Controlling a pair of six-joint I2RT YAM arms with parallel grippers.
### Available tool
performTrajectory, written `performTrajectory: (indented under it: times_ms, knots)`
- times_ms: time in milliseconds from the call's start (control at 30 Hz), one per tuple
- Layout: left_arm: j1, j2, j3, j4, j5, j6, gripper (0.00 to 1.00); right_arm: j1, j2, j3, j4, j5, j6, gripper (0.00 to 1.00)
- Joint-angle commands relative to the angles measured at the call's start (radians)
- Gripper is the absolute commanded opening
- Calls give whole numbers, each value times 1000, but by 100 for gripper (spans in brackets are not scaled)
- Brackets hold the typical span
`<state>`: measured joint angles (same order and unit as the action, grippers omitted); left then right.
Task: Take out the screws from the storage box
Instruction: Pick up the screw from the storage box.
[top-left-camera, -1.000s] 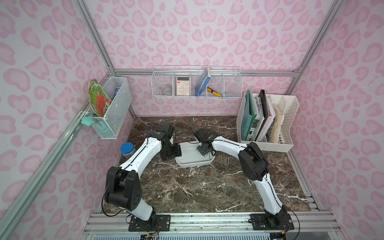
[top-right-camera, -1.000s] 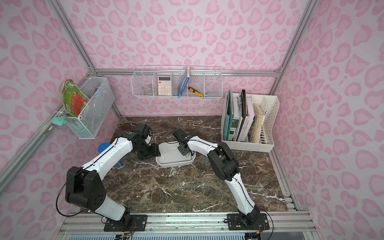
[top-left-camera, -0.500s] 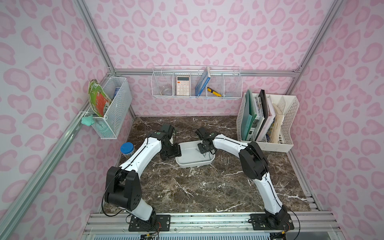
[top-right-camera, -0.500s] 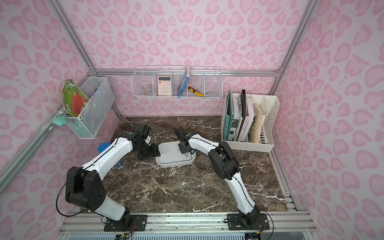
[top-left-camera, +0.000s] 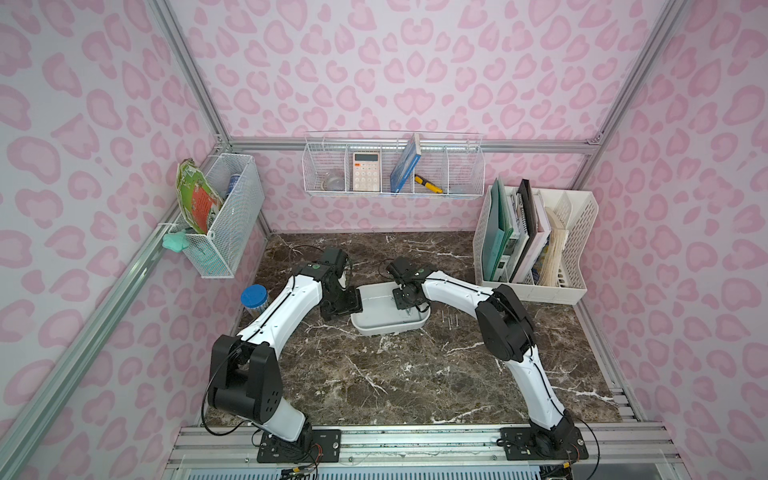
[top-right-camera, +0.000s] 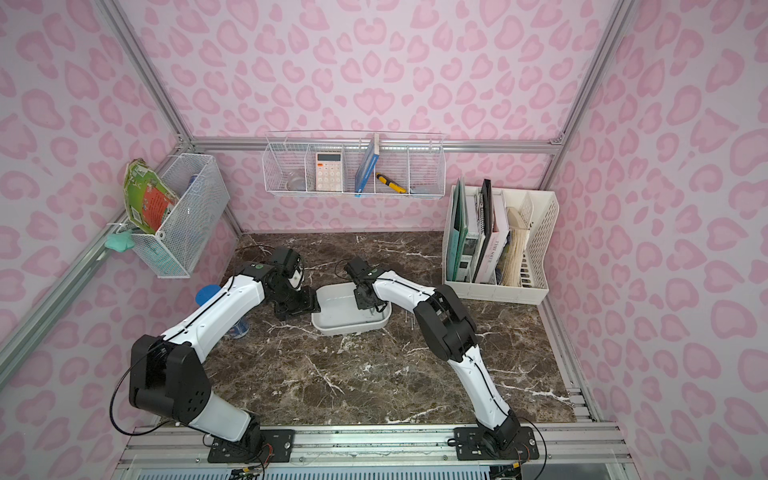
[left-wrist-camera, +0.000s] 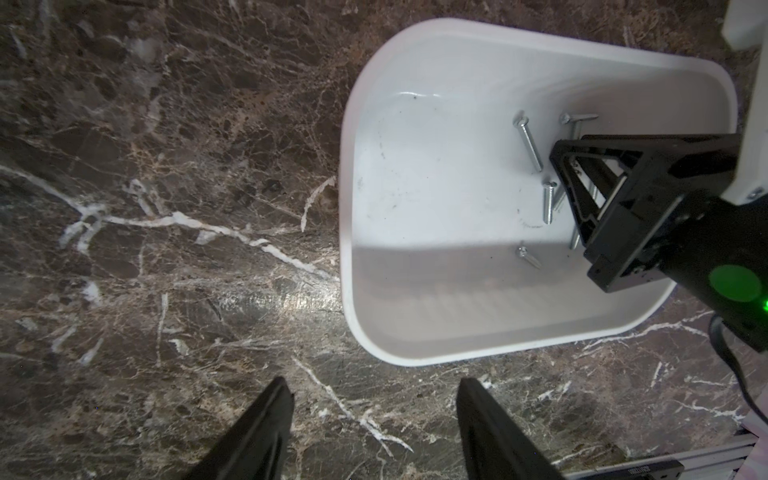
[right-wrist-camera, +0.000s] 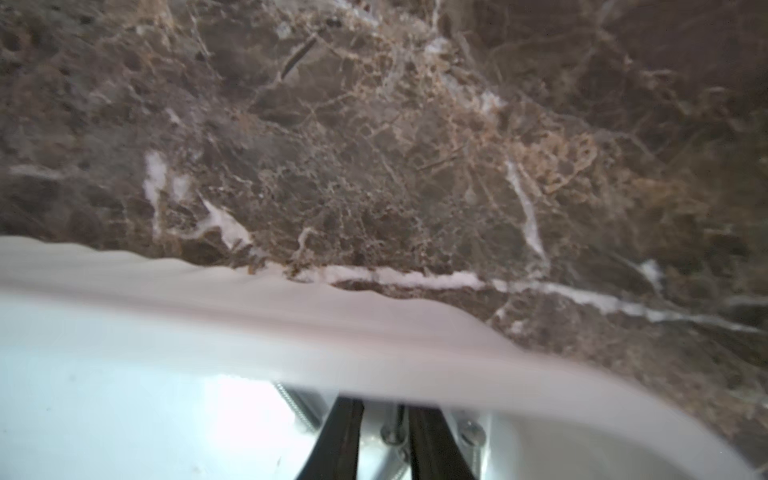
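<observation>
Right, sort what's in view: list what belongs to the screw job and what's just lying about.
Job: storage box; screws inside it; loose screws outside it; right gripper; left gripper.

Lying about: blue-lidded jar; file rack; calculator; yellow utility knife; wire baskets.

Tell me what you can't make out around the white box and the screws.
- Right gripper: the right wrist view is blurred and the box rim covers its fingers, so whether it holds a screw is unclear.
- Screws in the box: in the left wrist view the right gripper covers some, so no full count.
- Loose screws beside the box: too small to count in a top view.
</observation>
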<state>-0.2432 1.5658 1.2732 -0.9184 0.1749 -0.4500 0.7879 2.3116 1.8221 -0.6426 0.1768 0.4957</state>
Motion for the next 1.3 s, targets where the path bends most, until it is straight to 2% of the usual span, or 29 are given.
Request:
performTrajectory:
  times_ms: [0, 100, 300, 400, 867, 1267]
  knots:
    - [1, 1, 7, -12, 4, -3, 67, 4, 15, -19, -117, -17, 39, 24]
    - [1, 0, 8, -11, 6, -2, 68, 4, 21, -23, -120, -14, 50, 23]
    - [1, -1, 8, -11, 4, -3, 68, 3, 26, -17, -121, -25, 63, 11]
    - [1, 0, 7, -11, 4, -4, 67, 3, 19, -10, -116, -30, 67, 9]
    - [1, 1, 6, -10, 5, -4, 68, 10, -121, -57, 50, -46, 81, 7]
    - [1, 9, 6, -10, 5, -3, 68, 9, -221, -135, 81, -7, 104, 7]
